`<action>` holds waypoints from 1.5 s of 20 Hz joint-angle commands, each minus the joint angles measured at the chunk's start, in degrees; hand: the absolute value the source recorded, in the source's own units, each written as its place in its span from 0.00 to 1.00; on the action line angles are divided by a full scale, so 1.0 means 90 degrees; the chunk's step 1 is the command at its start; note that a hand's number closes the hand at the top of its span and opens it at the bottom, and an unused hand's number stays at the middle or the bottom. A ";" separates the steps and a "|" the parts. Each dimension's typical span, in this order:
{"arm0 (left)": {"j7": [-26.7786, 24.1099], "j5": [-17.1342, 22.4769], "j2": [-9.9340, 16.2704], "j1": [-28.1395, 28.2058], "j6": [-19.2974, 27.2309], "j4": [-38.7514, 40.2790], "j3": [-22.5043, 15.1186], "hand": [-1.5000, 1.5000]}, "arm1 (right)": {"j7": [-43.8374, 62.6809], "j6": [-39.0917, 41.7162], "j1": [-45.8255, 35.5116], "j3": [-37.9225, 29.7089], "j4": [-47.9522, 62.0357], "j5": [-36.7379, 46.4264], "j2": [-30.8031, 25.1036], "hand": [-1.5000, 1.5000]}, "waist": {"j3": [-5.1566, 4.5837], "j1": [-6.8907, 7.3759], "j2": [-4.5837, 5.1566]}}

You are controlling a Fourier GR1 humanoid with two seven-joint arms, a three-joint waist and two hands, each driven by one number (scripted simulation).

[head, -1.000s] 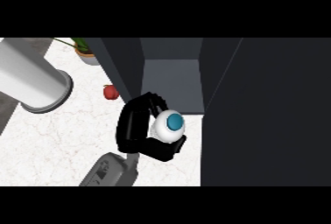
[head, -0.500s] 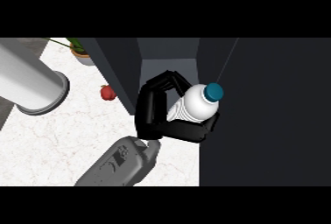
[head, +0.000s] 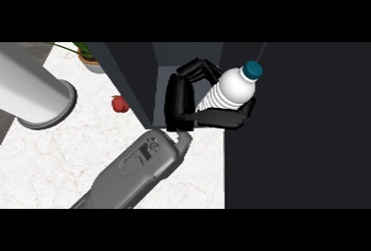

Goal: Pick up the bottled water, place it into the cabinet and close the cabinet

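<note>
The bottled water [head: 226, 93] is white and ribbed with a teal cap [head: 252, 70], and it tilts so the cap points to the upper right. My left hand [head: 181, 103] is shut on it: the fingers curl over its far side and the thumb lies under its base. Hand and bottle are at the opening of the dark cabinet [head: 185, 51], between its left wall [head: 134, 73] and the dark door panel [head: 304, 147] at the right. My grey forearm [head: 138, 166] comes in from the lower left. The right hand is not in view.
A small red fruit [head: 119, 103] lies on the white marble counter [head: 58, 162], just left of the cabinet wall. At the far left lies a large pale cylinder [head: 36, 93]. A potted plant [head: 91, 61] stands at the back.
My left hand has carried the bottle up and to the right, from in front of the cabinet into its opening. The bottle has tipped, so its cap now points to the upper right.
</note>
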 commanded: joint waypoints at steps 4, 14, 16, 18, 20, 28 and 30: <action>-0.0468 0.0190 -0.0008 -0.0629 -0.0391 0.1364 0.0428 1.00 | 0.0240 0.0042 -0.0165 -0.0200 -0.0309 -0.0808 -0.0012 0.00 | 0.0002 -0.0041 0.0026; -0.1159 0.0604 -0.0007 -0.0647 -0.0700 0.2602 0.1061 1.00 | 0.0242 0.0358 0.0118 -0.0322 -0.0340 -0.0969 0.0017 0.00 | -0.0001 -0.0104 0.0024; -0.1284 0.0673 -0.0008 -0.0771 -0.1004 0.3017 0.1219 1.00 | 0.0550 0.0176 0.0231 -0.0263 -0.0790 -0.1237 0.0000 0.00 | -0.0007 -0.0104 0.0049; -0.1927 0.0726 -0.0008 -0.0758 -0.1320 0.3436 0.1609 1.00 | 0.0191 0.0365 -0.0112 -0.0220 -0.0159 -0.0768 0.0079 0.00 | -0.0003 -0.0083 0.0053; -0.2038 0.0839 -0.0008 -0.0949 -0.1167 0.3750 0.1406 1.00 | 0.0389 0.0295 -0.0193 -0.0338 -0.0306 -0.1102 -0.0079 0.00 | -0.0003 -0.0116 0.0058; -0.1819 0.0306 0.0035 -0.2216 -0.0998 0.5434 0.1348 0.00 | 0.0231 0.0444 -0.0148 -0.0252 -0.0168 -0.0986 0.0011 0.00 | 0.0001 -0.0207 0.0087; -0.1616 0.0195 0.0133 -0.2572 -0.1005 0.5669 0.1326 0.00 | 0.0252 0.0500 0.0006 -0.0252 -0.0364 -0.0932 0.0025 0.00 | 0.0001 -0.0222 0.0077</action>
